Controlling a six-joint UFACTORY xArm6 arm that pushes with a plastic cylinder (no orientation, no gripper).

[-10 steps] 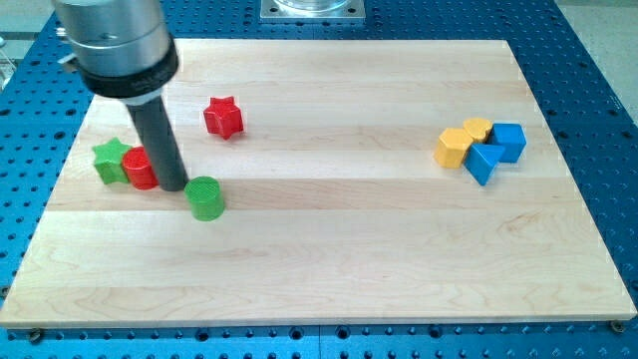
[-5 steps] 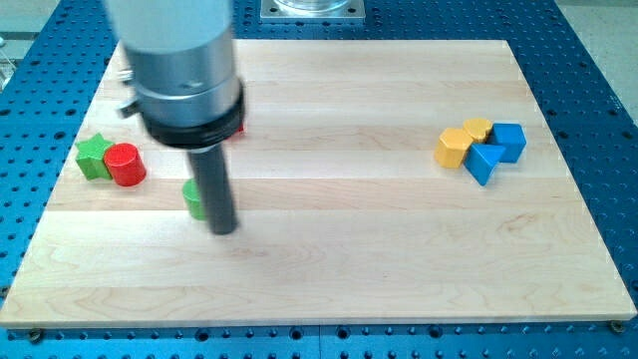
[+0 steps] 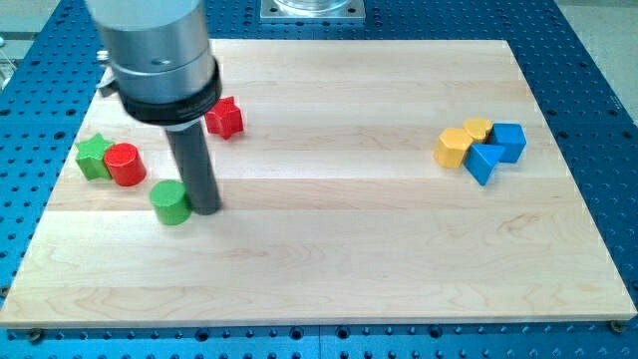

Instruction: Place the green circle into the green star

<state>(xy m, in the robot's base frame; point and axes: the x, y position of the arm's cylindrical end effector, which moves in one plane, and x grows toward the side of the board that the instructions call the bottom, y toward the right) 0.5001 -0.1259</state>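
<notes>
The green circle (image 3: 171, 202) lies on the wooden board at the view's left, below and right of the red circle (image 3: 125, 165). The green star (image 3: 94, 156) sits at the far left, touching the red circle on its left side. My tip (image 3: 206, 208) rests on the board right against the green circle's right side. The red circle lies between the green circle and the green star.
A red star (image 3: 227, 117) sits above my tip, partly hidden by the arm's body. At the view's right is a cluster: two yellow blocks (image 3: 454, 148) (image 3: 478, 129), a blue triangle (image 3: 484, 163) and a blue cube (image 3: 509, 141). The board's left edge (image 3: 60, 170) is close to the green star.
My tip swung from the red circle round to the green circle's right side. The green circle slid left. The red circle and green star shifted left earlier on.
</notes>
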